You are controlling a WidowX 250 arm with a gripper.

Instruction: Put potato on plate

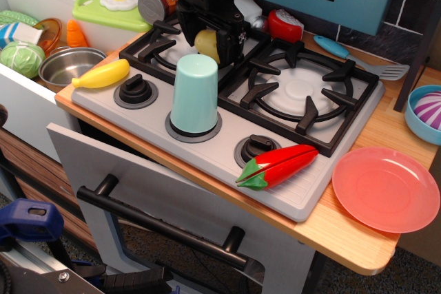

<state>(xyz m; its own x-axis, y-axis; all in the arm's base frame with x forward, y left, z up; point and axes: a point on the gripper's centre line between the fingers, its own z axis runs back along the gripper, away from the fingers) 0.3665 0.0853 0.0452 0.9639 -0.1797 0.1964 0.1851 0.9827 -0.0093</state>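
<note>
The pale yellow-tan potato (207, 43) lies on the left rear burner grate of the toy stove, just behind the mint cup (195, 94). My black gripper (207, 38) has come down over it, with one finger on each side of the potato. The jaws look open, and I see no firm contact with the potato. The salmon-pink plate (386, 189) lies flat on the wooden counter at the front right, far from the gripper, with nothing on it.
A red pepper (275, 165) lies on the stove's front right edge. A banana (102, 75) and a metal pot (69, 65) are at the left. A blue bowl (426, 111) and a blue spatula (358, 56) are at the right. A can and toy foods crowd the back left.
</note>
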